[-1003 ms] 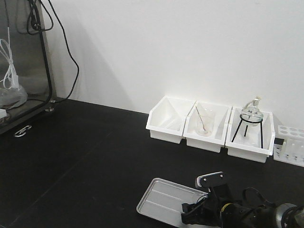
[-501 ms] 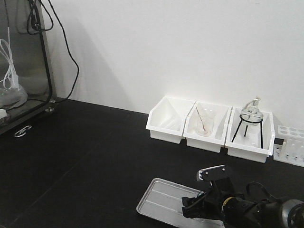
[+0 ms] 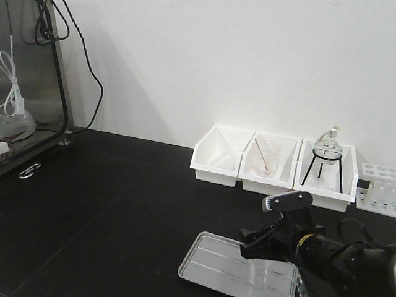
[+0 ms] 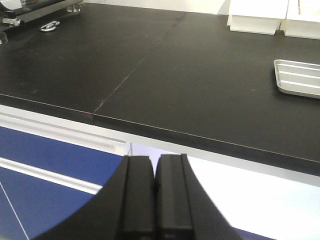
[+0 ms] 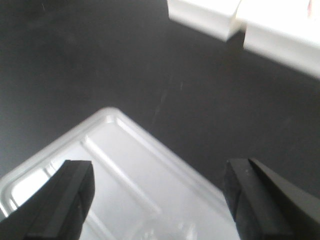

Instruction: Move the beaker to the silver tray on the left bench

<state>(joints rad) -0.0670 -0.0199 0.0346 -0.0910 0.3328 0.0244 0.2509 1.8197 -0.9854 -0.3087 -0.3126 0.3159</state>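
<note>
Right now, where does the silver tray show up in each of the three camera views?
Front view: silver tray at bottom centre, its far edge partly hidden by the right gripper.
Left wrist view: only its corner at the right edge.
Right wrist view: it fills the lower half, between open fingers.
Shared landmark: white bins behind it.
</note>
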